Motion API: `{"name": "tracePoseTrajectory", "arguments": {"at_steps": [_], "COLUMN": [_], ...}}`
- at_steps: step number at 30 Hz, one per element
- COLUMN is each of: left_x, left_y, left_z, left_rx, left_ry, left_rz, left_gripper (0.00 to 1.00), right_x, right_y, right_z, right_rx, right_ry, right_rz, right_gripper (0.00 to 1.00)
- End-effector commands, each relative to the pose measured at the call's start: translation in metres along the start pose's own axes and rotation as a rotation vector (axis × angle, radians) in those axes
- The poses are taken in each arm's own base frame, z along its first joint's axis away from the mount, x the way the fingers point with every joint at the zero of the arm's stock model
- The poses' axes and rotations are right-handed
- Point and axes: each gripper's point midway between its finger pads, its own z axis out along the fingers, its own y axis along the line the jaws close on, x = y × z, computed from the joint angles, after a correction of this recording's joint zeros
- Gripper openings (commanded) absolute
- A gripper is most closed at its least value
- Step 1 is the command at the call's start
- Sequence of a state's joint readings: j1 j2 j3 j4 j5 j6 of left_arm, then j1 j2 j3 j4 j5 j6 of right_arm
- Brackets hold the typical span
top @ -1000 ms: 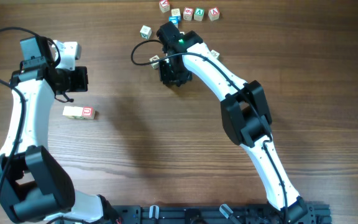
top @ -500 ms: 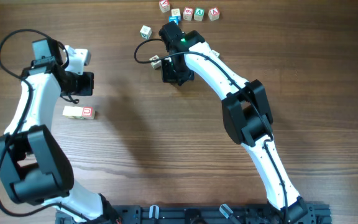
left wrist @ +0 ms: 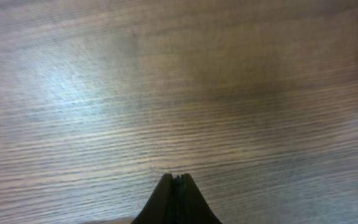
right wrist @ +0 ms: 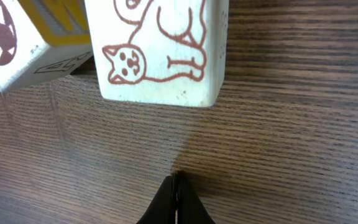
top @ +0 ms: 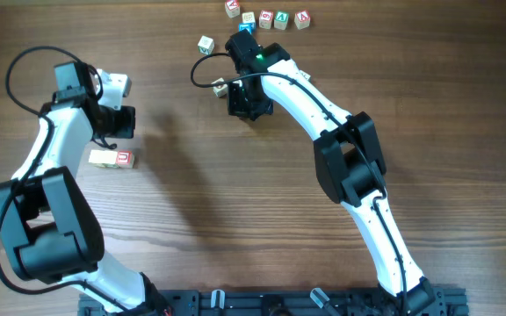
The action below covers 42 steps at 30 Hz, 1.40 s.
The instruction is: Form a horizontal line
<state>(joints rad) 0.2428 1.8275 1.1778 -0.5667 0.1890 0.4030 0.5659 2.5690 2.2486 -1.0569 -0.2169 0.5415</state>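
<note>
Showing the left gripper (top: 119,122) poised just beyond the horizontal line (top: 111,159), a short row of pale letter cubes whose right end cube was red-marked. The row's long axis ran left to right across the wooden table (top: 200,202). It lay near that gripper, on the side toward the robot's base, and outside the left wrist view, which showed only bare wood. Both pairs of fingers were clenched on nothing. The right gripper (top: 248,104) sat well apart from the row, with a cat-printed cube (right wrist: 157,50) and a football-printed cube (right wrist: 8,40) just ahead of its closed tips. Further loose cubes (top: 266,17) lay along the far edge. Any added cube would probably have to join one end along that axis, and open wood lay beyond both ends.
</note>
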Motion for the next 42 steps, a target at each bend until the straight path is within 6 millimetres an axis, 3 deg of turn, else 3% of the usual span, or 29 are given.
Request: {"name": "tracePoseTrajectory", "arguments": {"at_steps": [1, 11, 17, 42], "left_x": [0.021, 0.031, 0.042, 0.05], "left_y": [-0.004, -0.007, 0.012, 0.009], "left_z": [0.015, 0.017, 0.015, 0.014], "left_rx": [0.01, 0.019, -0.099, -0.087], "left_ry": [0.048, 0.079, 0.132, 0.166], "left_rz": [0.003, -0.008, -0.06, -0.064], "left_gripper": [0.04, 0.04, 0.04, 0.04], "right_x": [0.016, 0.016, 0.016, 0.016], "right_y": [-0.014, -0.012, -0.012, -0.011], "right_z": [0.028, 0.029, 0.029, 0.028], "right_rx": [0.038, 0.03, 0.029, 0.023], "right_ry": [0.067, 0.069, 0.068, 0.071], "right_rz": [0.032, 0.032, 0.032, 0.032], "right_gripper": [0.04, 0.05, 0.05, 0.05]}}
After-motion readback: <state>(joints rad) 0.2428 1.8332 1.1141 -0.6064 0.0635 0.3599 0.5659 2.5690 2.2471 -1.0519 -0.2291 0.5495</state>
